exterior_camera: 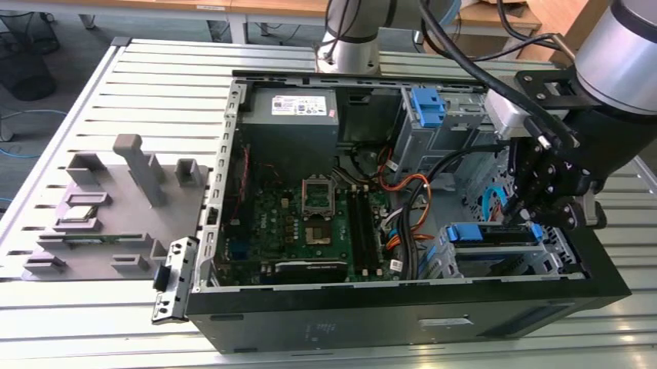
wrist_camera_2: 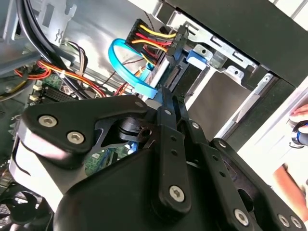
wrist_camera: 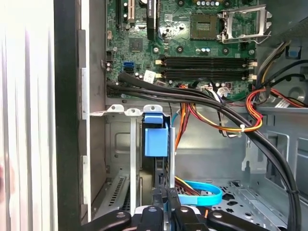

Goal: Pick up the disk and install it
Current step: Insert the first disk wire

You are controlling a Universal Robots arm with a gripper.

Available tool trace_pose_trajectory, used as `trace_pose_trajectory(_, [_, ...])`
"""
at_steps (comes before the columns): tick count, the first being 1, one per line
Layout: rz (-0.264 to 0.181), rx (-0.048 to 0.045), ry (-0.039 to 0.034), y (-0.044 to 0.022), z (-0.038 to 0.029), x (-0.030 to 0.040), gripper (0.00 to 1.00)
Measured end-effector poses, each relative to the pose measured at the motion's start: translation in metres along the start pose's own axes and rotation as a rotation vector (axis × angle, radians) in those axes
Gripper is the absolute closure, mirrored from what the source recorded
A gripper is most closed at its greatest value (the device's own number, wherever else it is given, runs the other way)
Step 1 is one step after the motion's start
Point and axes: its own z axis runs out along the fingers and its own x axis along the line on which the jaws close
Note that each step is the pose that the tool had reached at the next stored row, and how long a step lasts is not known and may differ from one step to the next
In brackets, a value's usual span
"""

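The disk [wrist_camera: 156, 139] stands on edge in the drive cage [wrist_camera: 115, 159] at a corner of the computer case [exterior_camera: 411, 315]. Its blue frame shows between the cage rails, so it appears seated in its slot. The gripper [wrist_camera: 168, 201] sits at the disk's end, jaws narrow and nearly together — whether they pinch the disk cannot be told. The case lies open side up on the slatted surface [exterior_camera: 154, 84] — this gives the arm access from above.

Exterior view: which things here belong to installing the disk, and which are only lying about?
Belong to the job:
- the disk in its blue carrier
- the gripper, right at the disk
- the drive cage around the disk

Only lying about:
- the grey tray beside the case
- the power supply
- the blue bracket
- the motherboard
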Motion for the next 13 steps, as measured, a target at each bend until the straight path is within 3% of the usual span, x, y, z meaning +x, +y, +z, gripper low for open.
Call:
trace_pose_trajectory(8, [-0.018, 0.0154, -0.0011, 0.0047, 0.0054, 0.0062, 0.84])
trace_pose_trajectory(13, [-0.032, 0.0410, -0.0019, 0.0062, 0.0070, 0.0064, 0.84])
